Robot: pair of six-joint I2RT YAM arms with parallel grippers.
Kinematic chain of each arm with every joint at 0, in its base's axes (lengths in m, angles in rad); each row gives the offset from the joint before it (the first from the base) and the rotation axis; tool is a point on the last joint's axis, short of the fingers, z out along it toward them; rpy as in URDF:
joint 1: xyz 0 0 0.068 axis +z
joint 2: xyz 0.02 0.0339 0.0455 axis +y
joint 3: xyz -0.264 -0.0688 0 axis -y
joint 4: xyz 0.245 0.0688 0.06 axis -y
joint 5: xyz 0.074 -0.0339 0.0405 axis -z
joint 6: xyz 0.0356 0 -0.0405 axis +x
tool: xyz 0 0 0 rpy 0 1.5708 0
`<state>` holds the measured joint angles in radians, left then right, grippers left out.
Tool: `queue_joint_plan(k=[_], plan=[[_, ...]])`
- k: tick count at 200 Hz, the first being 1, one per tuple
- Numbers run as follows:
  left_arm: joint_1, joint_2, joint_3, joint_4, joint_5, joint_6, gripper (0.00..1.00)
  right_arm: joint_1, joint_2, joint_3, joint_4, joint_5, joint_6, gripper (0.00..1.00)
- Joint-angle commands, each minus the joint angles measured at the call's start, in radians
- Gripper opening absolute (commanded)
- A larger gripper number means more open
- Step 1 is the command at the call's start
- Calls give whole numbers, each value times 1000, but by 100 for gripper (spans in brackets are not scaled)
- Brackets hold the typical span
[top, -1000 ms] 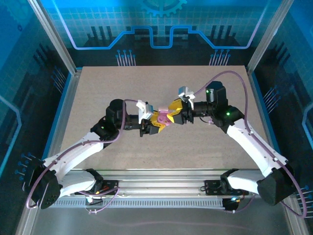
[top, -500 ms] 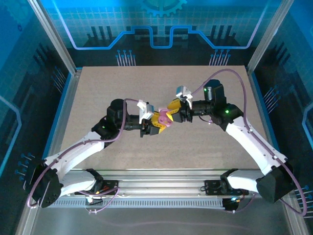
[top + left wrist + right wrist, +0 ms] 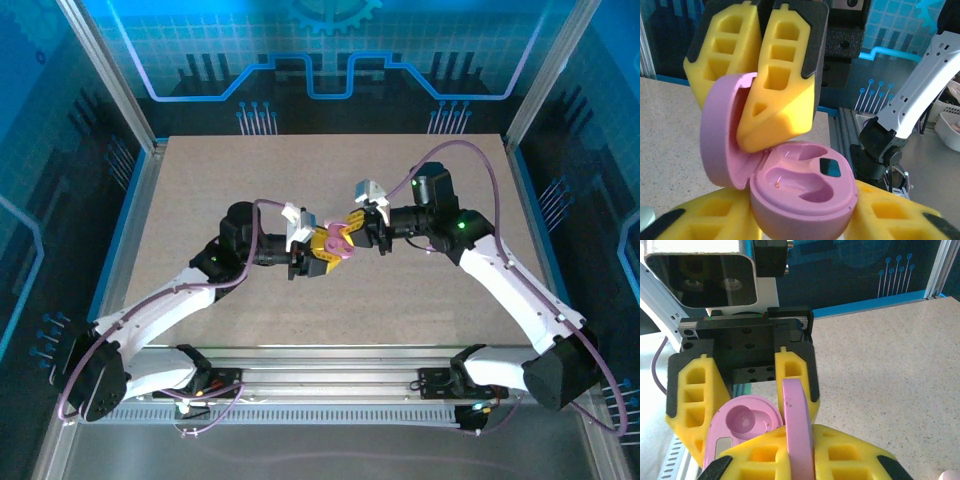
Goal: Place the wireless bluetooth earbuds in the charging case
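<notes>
Right jaws clamped lid [image 3: 722, 135]; left jaws hold case [image 3: 805, 197].

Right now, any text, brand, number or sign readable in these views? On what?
No readable text, brand or number in any view.
pink charging case: unmarked; its dark inset is blank.
blue backdrop: gear and circuit-line graphics, no letters.
</notes>
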<state>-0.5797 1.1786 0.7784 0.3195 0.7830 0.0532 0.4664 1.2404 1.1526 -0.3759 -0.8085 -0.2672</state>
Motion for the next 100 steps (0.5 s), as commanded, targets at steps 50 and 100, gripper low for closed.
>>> queue_joint_plan(k=[50,100], plan=[[-24,35,31,80,4,-41,62,15,-47,-15,51,43,5,6],[-39,45,41,86,-21,-50,63,21,-76,-53,99,90,5,7]])
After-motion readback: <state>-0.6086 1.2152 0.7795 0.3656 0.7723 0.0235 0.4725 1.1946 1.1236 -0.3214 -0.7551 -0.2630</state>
